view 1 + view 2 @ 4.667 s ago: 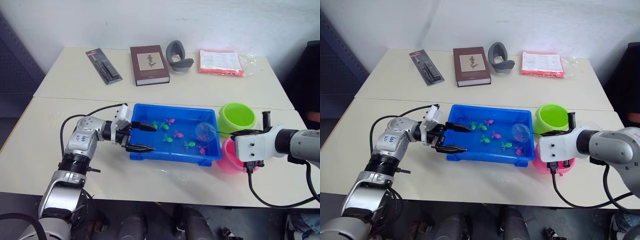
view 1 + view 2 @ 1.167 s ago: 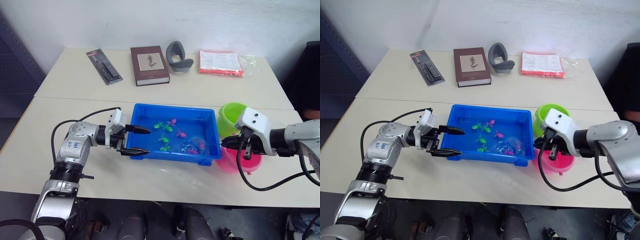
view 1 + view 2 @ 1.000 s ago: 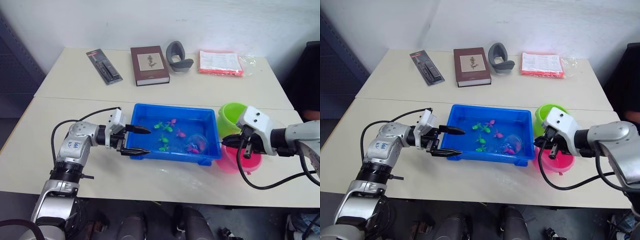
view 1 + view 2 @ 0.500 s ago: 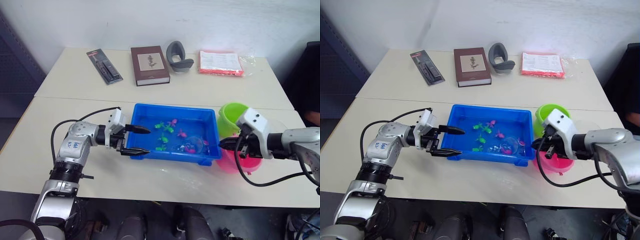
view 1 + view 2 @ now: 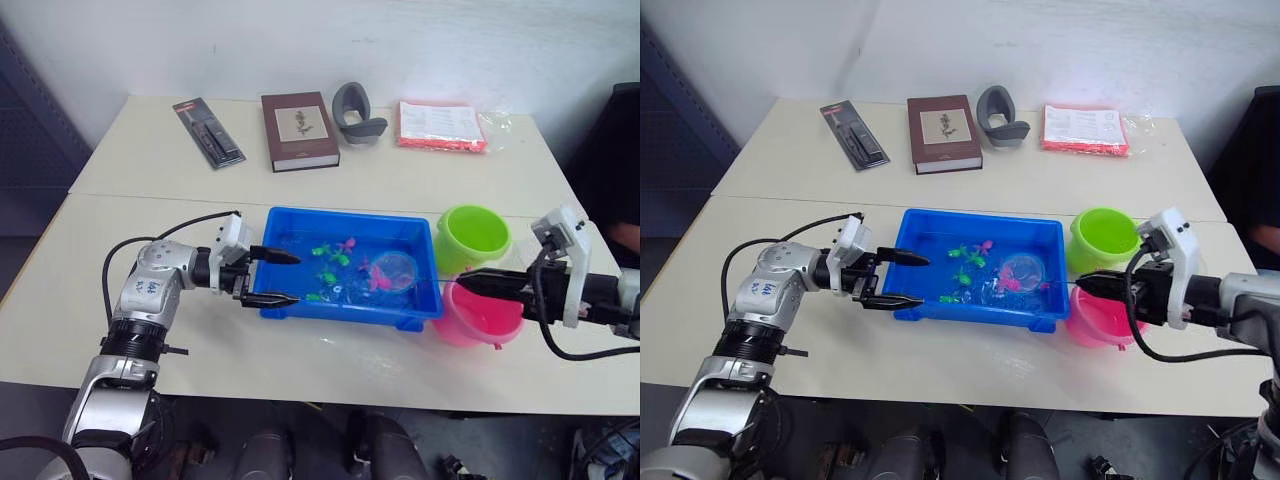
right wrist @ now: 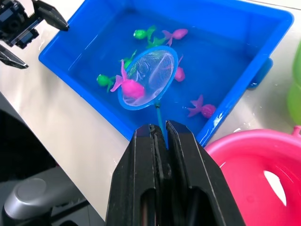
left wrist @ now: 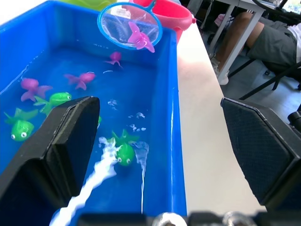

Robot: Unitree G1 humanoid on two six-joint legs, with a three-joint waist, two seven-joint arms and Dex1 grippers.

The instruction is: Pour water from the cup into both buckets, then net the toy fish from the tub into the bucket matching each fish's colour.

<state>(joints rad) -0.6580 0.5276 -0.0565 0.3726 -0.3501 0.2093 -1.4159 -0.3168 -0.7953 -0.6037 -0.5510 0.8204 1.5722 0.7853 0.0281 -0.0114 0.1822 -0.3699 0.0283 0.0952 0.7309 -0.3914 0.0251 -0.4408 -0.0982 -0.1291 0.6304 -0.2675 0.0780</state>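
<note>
Your right claw (image 6: 160, 141) pinches the thin handle of the small blue-rimmed round net (image 6: 146, 77), which holds a pink toy fish (image 6: 129, 87) above the shallow blue plastic tub (image 5: 425, 300), near its right end. Tilt the net and the fish could drop before the round pink plastic bucket (image 5: 478, 318) at the bench's front right. Your left claw (image 5: 272, 277) is spread wide at the tub's left edge.

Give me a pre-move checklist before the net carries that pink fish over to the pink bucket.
1. Fish in net: ok. A pink fish lies in the net, near the hoop's edge.
2. Grip on net: ok. The right gripper is shut on the net's handle.
3. Net lifted out of the water: cannot tell. The hoop is over the blue tub, its height unclear.
4. Matching bucket ready: ok. The pink bucket stands open beside the tub, nearest the right gripper.
5. Wrong bucket apart: ok. The green bucket stands behind the pink one.
6. Left gripper placement: ok. The left gripper is open around the tub's far end, away from the net.
</note>
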